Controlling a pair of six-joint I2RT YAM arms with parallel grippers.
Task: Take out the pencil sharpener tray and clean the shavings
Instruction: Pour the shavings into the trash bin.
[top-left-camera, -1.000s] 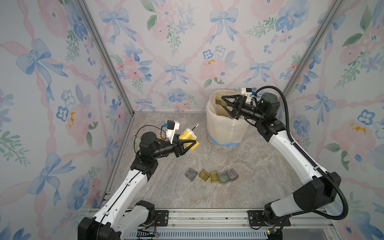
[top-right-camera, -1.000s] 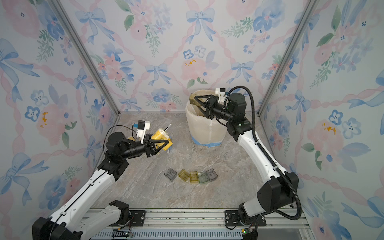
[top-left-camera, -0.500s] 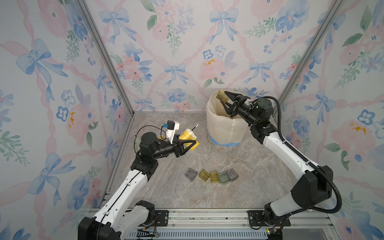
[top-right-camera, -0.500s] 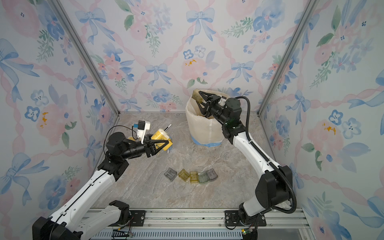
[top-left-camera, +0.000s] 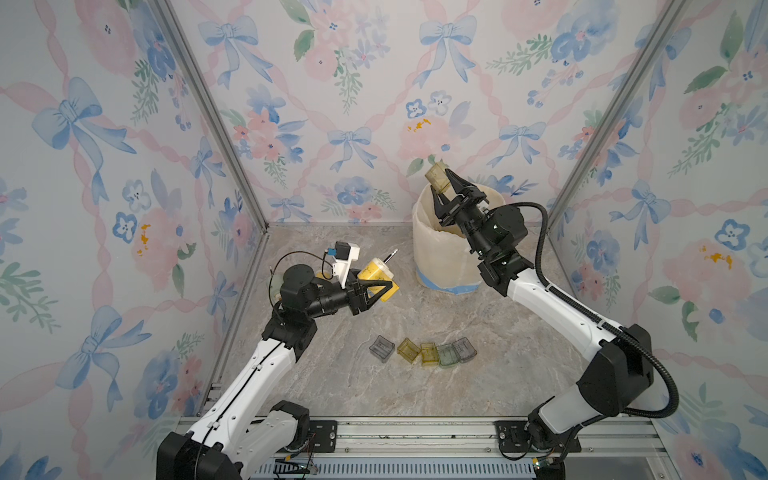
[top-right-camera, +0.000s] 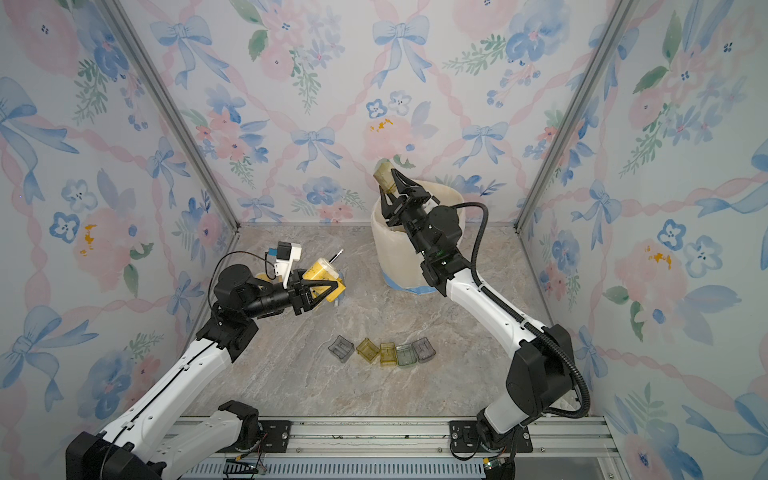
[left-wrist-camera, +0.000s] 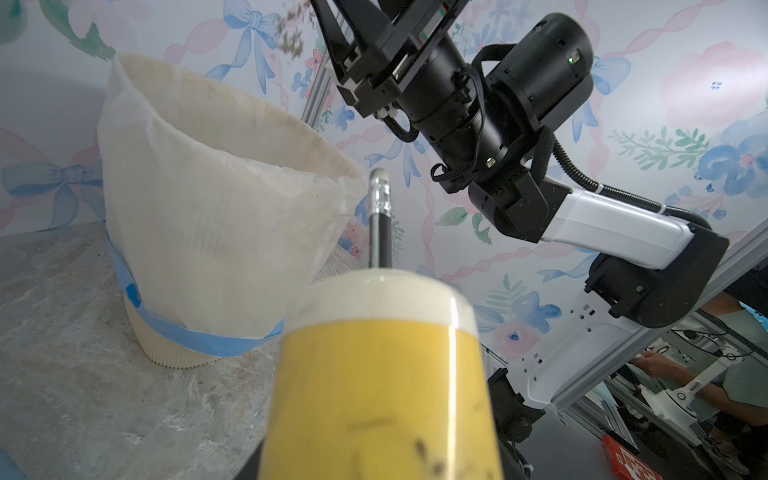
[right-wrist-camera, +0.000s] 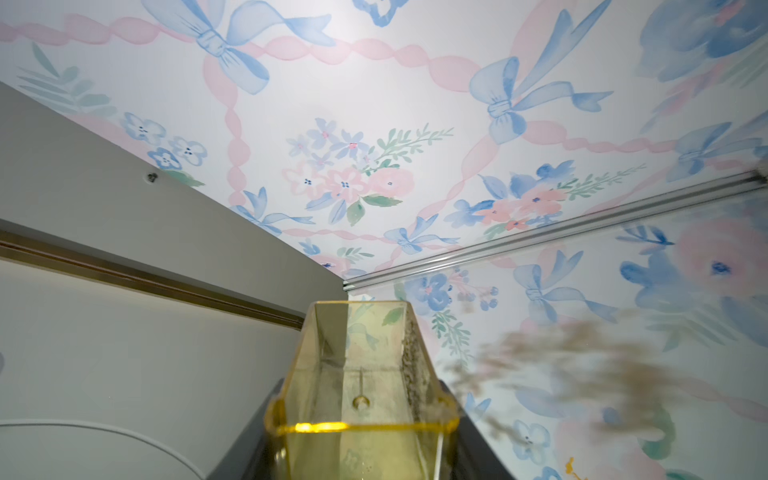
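Holding the yellow tray high over the back rim of the white lined bin, the right fingers are clamped on one end of it in both top views, with its free end tipped up toward the wall. The left fingers are closed on the yellow pencil sharpener, which is lifted off the table well apart from the bin, with a pencil sticking out of it. Five small spare trays lie in a row near the front. From the left wrist, the sharpener fills the foreground with the pencil pointing at the bin, and a blurred speckle of shavings hangs in the air beside the right fingers, above the bin. From the right wrist, the tray looks nearly empty, with grime along one wall, and a brown blur of shavings is flying off to one side. The main risk I see is scatter: the tray is high and angled away, so loose shavings could drift past the rim onto the table or behind the bin. A hard shake could also work the smooth tray out of its end-on grip. The sharpener's empty slot could meanwhile spill leftover dust if it is tilted.
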